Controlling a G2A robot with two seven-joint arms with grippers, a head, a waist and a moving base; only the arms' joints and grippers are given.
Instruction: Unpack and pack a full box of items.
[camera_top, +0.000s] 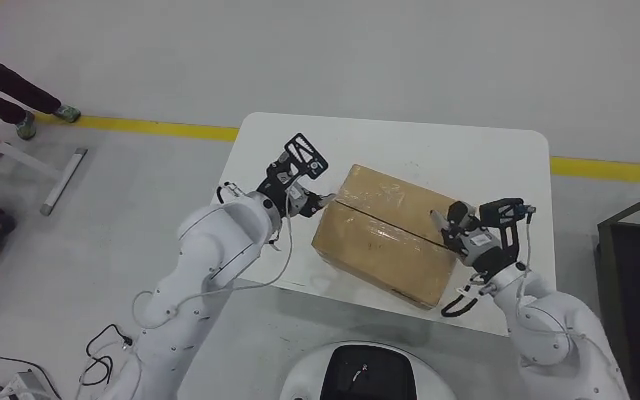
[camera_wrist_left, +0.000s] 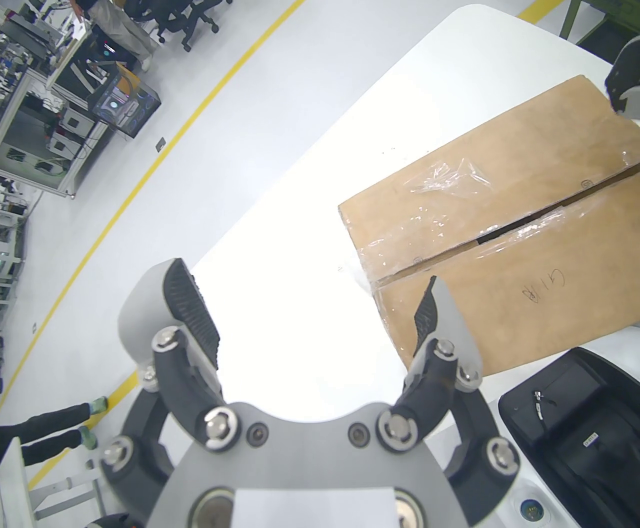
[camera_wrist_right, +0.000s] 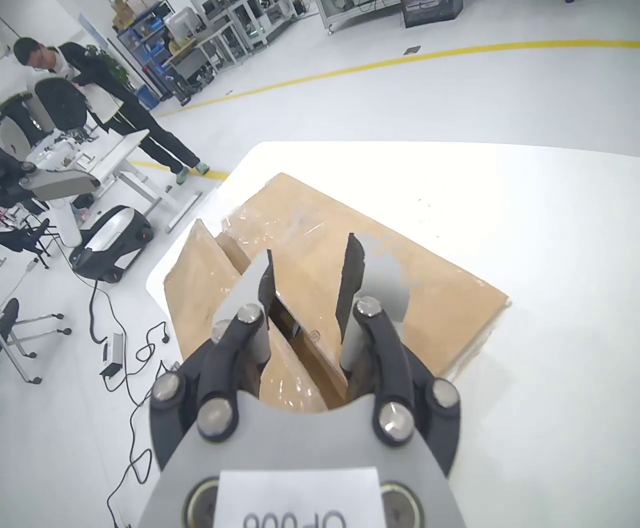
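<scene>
One box (camera_wrist_left: 500, 200) just beside left hand (camera_wrist_left: 305, 272)

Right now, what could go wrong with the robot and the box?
Clear tape clings along the seam of the box near the left gripper, so pulling there might drag the whole box. The box sits close to the table edge nearest the robot; a tug could slide it off. The right gripper, open over a part-raised flap, might bend or tear it.

Black handwritten scrawl (camera_wrist_left: 542, 289) on a flap of the cardboard box (camera_wrist_left: 500, 225), not legible; white label (camera_wrist_right: 298, 497) behind the right gripper (camera_wrist_right: 310, 265) carries upside-down print, cut off.
</scene>
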